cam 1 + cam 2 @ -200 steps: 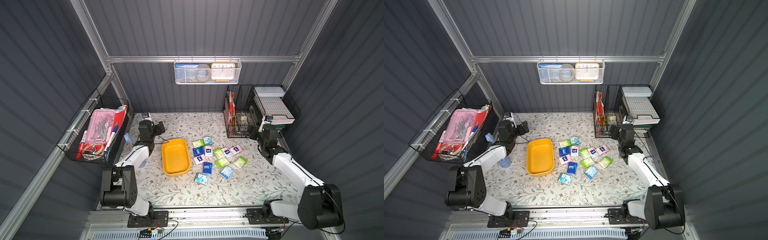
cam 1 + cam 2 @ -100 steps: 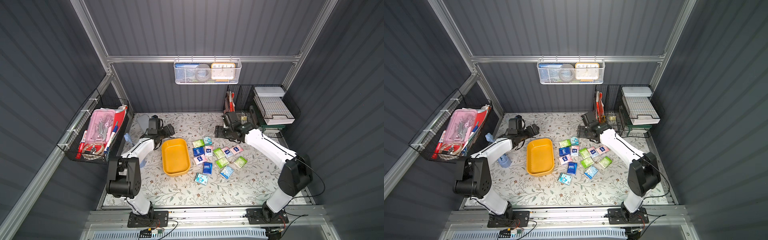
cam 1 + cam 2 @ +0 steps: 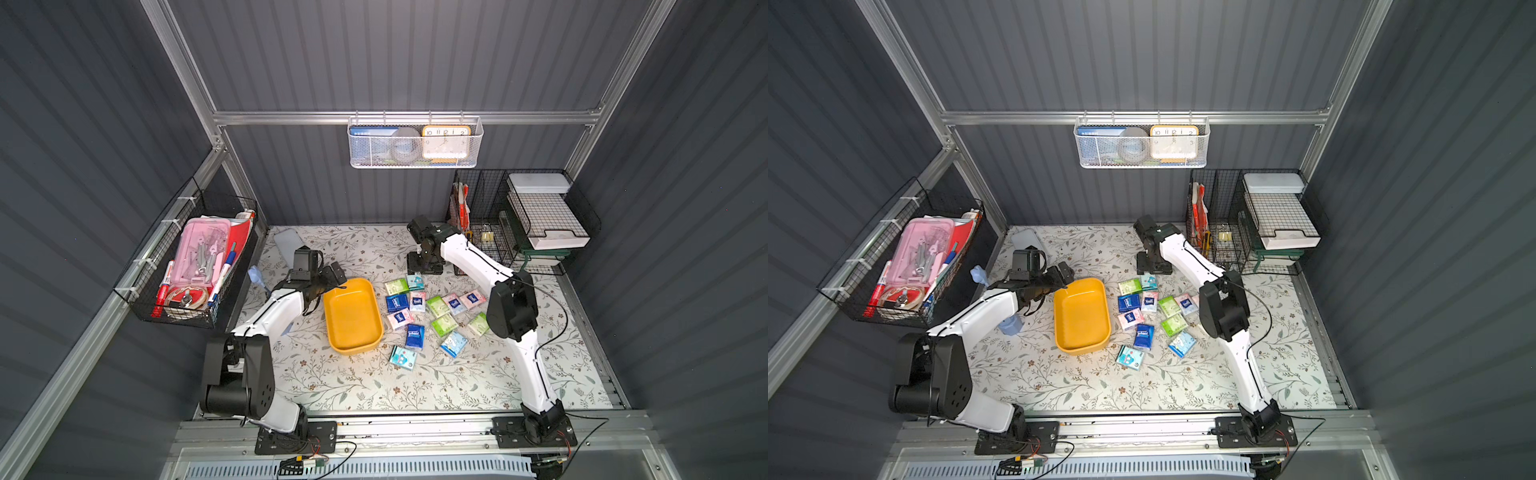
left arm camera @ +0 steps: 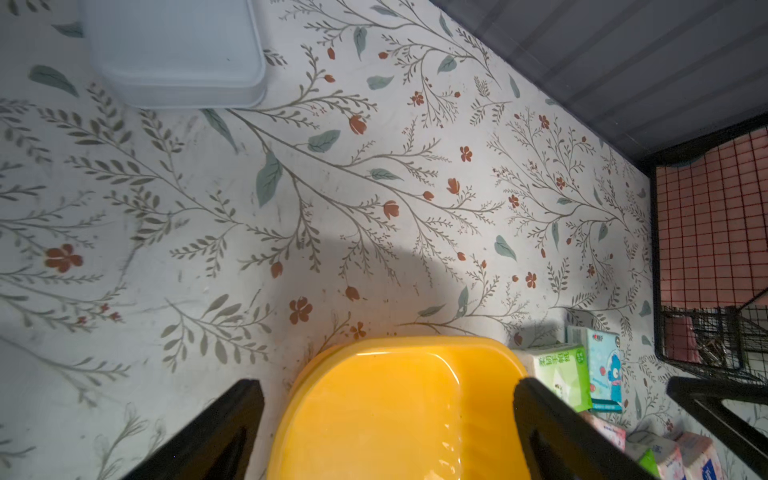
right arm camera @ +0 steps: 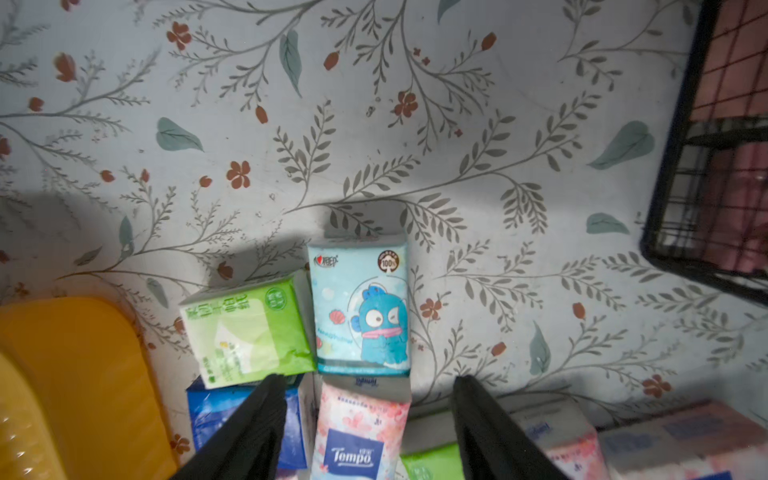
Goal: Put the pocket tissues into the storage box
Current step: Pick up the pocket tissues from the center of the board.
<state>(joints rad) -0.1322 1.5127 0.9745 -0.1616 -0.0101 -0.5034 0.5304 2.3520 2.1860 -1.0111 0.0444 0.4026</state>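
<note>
Got the left gripper [image 4: 386, 381] spread wide by the back corner of the storage box [image 3: 352, 316], gripping nothing. Got the right gripper [image 5: 369, 377] parted too, hanging over a pink Tempo pack [image 5: 357, 436]; probably not touching, hard to call. Seeing the pocket tissues [image 3: 437, 306] lying flat on the floral mat [image 3: 374, 382] just beside the box, all outside it.

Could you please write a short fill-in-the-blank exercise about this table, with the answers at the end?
1. The storage box is ____ in colour.
2. It holds ____ of the pocket tissues.
3. The left gripper and the right gripper are both ____.
4. The cartoon packet has a light ____ wrapper.
Answers: yellow; none; open; blue.
</note>
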